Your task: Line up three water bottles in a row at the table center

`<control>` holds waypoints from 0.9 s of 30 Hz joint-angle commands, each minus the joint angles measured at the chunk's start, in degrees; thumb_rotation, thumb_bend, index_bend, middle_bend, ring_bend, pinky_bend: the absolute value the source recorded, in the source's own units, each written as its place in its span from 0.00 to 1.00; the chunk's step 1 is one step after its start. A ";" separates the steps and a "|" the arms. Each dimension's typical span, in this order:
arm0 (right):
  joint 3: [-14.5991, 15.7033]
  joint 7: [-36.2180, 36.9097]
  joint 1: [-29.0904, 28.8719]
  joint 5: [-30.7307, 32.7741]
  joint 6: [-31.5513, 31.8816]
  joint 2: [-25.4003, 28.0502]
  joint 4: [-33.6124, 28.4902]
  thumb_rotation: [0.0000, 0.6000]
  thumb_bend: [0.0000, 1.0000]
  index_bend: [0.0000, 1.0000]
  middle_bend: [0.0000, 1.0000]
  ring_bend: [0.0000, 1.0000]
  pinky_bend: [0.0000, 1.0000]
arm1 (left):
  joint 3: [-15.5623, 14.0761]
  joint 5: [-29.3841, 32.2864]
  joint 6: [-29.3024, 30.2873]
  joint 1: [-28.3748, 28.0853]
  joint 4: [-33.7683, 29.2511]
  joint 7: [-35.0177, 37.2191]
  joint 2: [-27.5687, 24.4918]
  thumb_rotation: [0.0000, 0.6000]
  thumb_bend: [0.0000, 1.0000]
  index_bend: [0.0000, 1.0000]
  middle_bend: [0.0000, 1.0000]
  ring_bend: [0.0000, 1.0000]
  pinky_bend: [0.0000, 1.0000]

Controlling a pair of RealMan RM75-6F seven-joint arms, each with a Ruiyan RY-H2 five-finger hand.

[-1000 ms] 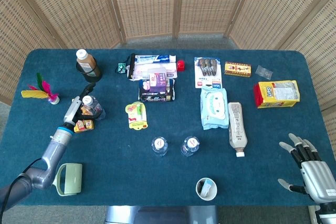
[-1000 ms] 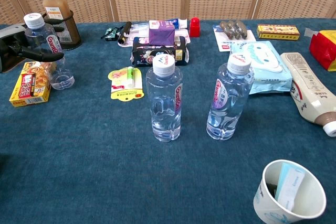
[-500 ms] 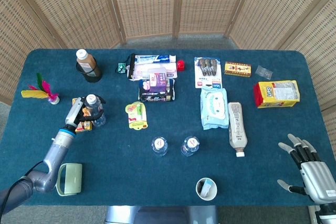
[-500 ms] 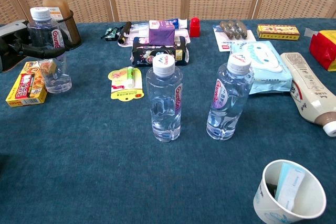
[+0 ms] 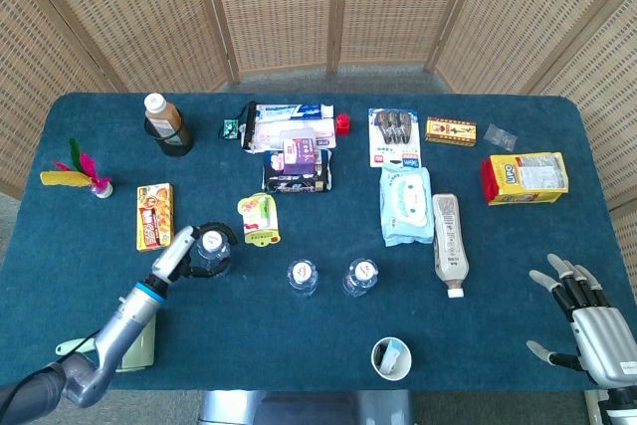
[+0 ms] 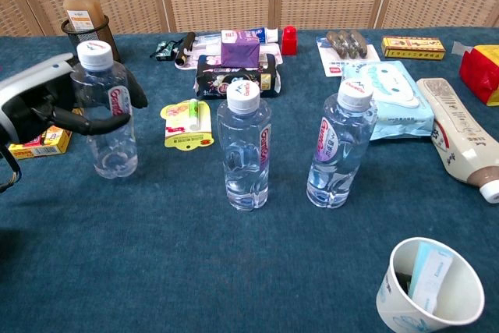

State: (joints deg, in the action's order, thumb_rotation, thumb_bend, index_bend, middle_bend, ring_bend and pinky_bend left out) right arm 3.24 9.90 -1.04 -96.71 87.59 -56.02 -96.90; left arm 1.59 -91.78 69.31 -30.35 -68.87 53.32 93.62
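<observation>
Three clear water bottles with white caps are in view. My left hand grips one bottle upright, left of the other two; whether its base touches the cloth I cannot tell. The middle bottle and the right bottle stand upright side by side near the table's front centre. My right hand rests at the front right corner with fingers spread and nothing in it; the chest view does not show it.
A paper cup stands in front of the bottles. A yellow snack box, a green card pack, a lying lotion bottle, a wipes pack and a pale green holder surround the area.
My left hand has carried its bottle from beside the yellow box at the left toward the table's centre and front. It now is upright to the left of and slightly behind the other two.
</observation>
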 commanded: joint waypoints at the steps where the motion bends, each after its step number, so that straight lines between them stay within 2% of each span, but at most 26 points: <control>1: 0.01 0.08 -0.06 0.02 -0.12 0.02 0.06 1.00 0.00 0.17 0.03 0.00 0.00 | -0.39 -0.51 0.76 0.17 -0.39 -1.01 1.62 1.00 0.39 0.51 0.44 0.35 0.47; 12: -0.07 0.98 -0.02 0.16 0.18 0.27 0.26 1.00 0.00 0.17 0.03 0.00 0.00 | -1.80 -1.44 0.38 -0.43 0.38 -2.49 5.26 1.00 0.38 0.51 0.44 0.35 0.47; 27: -0.01 1.39 0.00 -0.08 0.41 0.37 0.42 1.00 0.00 0.17 0.03 0.00 0.00 | -2.77 -2.01 -0.89 -1.80 -0.45 -7.02 6.55 1.00 0.37 0.51 0.44 0.35 0.45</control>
State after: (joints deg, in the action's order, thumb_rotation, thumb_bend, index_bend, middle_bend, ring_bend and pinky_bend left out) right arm 3.23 11.30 -1.04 -96.78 87.99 -55.65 -96.48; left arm -1.00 -93.87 68.64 -32.07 -69.36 46.81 100.17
